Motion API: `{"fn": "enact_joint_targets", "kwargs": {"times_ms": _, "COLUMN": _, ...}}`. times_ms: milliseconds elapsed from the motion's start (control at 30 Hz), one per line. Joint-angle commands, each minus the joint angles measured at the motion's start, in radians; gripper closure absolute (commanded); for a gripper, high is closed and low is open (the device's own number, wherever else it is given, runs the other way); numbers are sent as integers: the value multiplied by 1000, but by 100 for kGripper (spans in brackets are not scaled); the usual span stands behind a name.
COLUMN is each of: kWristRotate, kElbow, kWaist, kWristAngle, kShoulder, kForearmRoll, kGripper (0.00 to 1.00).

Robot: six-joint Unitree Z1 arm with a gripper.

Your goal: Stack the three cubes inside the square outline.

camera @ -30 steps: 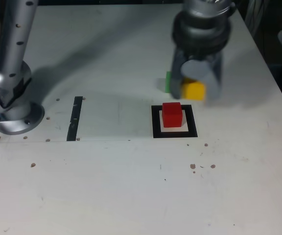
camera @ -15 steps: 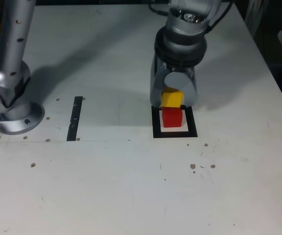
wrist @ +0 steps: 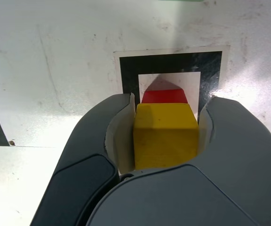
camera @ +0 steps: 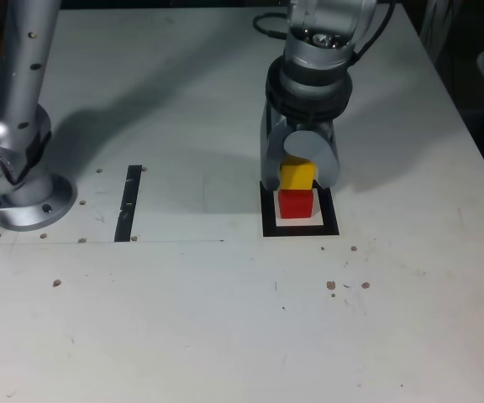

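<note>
Yellow cube (camera: 297, 175) is clamped in my hand (camera: 298, 172), jaws closed on its two side faces; the wrist view shows it wedged squarely between the pads. It hangs directly over the red cube (camera: 295, 203), which sits inside the square outline (camera: 267, 220) on the white centre. In the exterior view the yellow looks to be touching or just above the red top; I can't tell which. In the wrist view the red cube pokes out beyond the yellow one's far edge, so alignment looks close but I can't confirm it's flush. Green cube isn't visible in the exterior view, probably hidden behind the arm; a thin green sliver (wrist: 180, 0) at the edge of the wrist view beyond the outline may be it. Progress as I read it: layer one placed, layer two at the drop point and not released, layer three untouched. Left to do: seat yellow, let go, fetch green, top the stack. Further out on the desk (camera: 225, 319): a straight black tape strip (camera: 129, 201) well to the exterior view's left of the outline, then the arm base (camera: 19, 193).
</note>
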Motion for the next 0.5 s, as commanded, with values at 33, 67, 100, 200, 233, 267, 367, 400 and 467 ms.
{"fn": "enact_joint_targets", "kwargs": {"times_ms": 33, "kWristRotate": 2, "kElbow": 3, "kWaist": 2, "kWristAngle": -3, "kShoulder": -4, "kForearmRoll": -6, "kGripper": 73}}
{"fn": "enact_joint_targets", "kwargs": {"times_ms": 67, "kWristRotate": 2, "kElbow": 4, "kWaist": 2, "kWristAngle": -5, "kShoulder": -3, "kForearmRoll": -8, "kGripper": 73}}
{"fn": "enact_joint_targets", "kwargs": {"times_ms": 100, "kWristRotate": 2, "kElbow": 5, "kWaist": 2, "kWristAngle": -6, "kShoulder": -1, "kForearmRoll": -11, "kGripper": 72}}
{"fn": "enact_joint_targets", "kwargs": {"times_ms": 200, "kWristRotate": 2, "kElbow": 8, "kWaist": 2, "kWristAngle": -10, "kShoulder": 2, "kForearmRoll": -16, "kGripper": 72}}
{"fn": "enact_joint_targets", "kwargs": {"times_ms": 233, "kWristRotate": 2, "kElbow": 9, "kWaist": 2, "kWristAngle": -11, "kShoulder": 3, "kForearmRoll": -17, "kGripper": 72}}
{"fn": "enact_joint_targets", "kwargs": {"times_ms": 267, "kWristRotate": 2, "kElbow": 9, "kWaist": 2, "kWristAngle": -12, "kShoulder": 4, "kForearmRoll": -18, "kGripper": 72}}
{"fn": "enact_joint_targets", "kwargs": {"times_ms": 367, "kWristRotate": 2, "kElbow": 10, "kWaist": 2, "kWristAngle": -17, "kShoulder": 6, "kForearmRoll": -19, "kGripper": 72}}
{"fn": "enact_joint_targets", "kwargs": {"times_ms": 400, "kWristRotate": 2, "kElbow": 10, "kWaist": 2, "kWristAngle": -19, "kShoulder": 6, "kForearmRoll": -19, "kGripper": 72}}
{"fn": "enact_joint_targets", "kwargs": {"times_ms": 467, "kWristRotate": 2, "kElbow": 11, "kWaist": 2, "kWristAngle": -23, "kShoulder": 7, "kForearmRoll": -19, "kGripper": 72}}
